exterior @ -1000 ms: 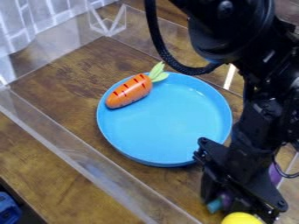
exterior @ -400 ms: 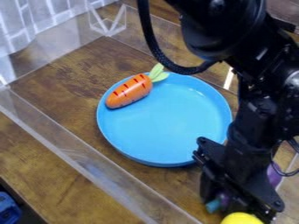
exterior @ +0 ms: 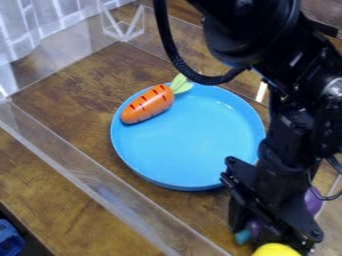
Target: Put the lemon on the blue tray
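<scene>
My gripper (exterior: 262,243) is low over the near right corner of the wooden surface (exterior: 60,165), its fingers closed; whether they are clamped on the lemon (exterior: 277,250) or merely drawn together beside it, I cannot tell, since the dark linkages and the lower border of the view hide the contact. The lemon lies at that same near right corner, directly under or against the fingertips, with only its upper part on view. The blue tray (exterior: 187,138) sits farther in, near the middle of the surface, and the carrot (exterior: 148,104) rests across its far left rim, partly inside. A purple item (exterior: 314,201) is partly visible behind the gripper, toward the right edge. Assessment of handling: the lemon looks to be light, moulded plastic, stiff rather than yielding, and unlikely to bruise or break. Its glossy, rounded skin is the main defect for gripping; pads placed high on the curve would probably squeeze it out and send it rolling. Recommended hold: across the narrow waist at the widest level, one pad on each flank, clear of the tapered ends. Before any lift, the grip requires confirmation. If sound, a modest raise over the rim and a low release inside the dish should suffice.
</scene>
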`<state>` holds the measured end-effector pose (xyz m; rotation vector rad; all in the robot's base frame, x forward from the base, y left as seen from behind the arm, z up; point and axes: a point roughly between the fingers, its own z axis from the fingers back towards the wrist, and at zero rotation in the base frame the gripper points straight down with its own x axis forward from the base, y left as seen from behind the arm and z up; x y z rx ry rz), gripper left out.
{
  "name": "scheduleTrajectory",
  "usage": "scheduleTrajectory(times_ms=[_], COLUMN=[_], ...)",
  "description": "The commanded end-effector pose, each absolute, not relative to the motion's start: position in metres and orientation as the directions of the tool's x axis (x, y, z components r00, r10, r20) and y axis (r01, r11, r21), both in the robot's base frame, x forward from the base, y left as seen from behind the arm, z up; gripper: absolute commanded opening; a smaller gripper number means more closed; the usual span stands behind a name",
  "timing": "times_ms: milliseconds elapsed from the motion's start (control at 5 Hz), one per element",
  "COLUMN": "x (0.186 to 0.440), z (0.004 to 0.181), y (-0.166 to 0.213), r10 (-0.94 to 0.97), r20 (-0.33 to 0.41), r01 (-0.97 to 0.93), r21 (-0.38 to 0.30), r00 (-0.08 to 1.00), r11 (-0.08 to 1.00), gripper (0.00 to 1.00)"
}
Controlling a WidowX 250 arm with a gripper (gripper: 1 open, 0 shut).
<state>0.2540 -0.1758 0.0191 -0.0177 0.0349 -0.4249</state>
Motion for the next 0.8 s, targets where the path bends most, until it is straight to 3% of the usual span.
scheduleTrajectory(times_ms=[0, 400, 600], x=[0.256, 0.266, 0.266], z=[0.037, 0.052, 0.073], y=[-0.175, -0.171, -0.164], r10=[-0.420, -0.420, -0.401], r20=[-0.004, -0.018, -0.025], r01=[0.420, 0.420, 0.401], r21=[-0.026, -0.011, 0.009], r00=[0.907, 0.907, 0.916], r11=[0.907, 0.908, 0.916], gripper=[0.00, 0.00, 0.00])
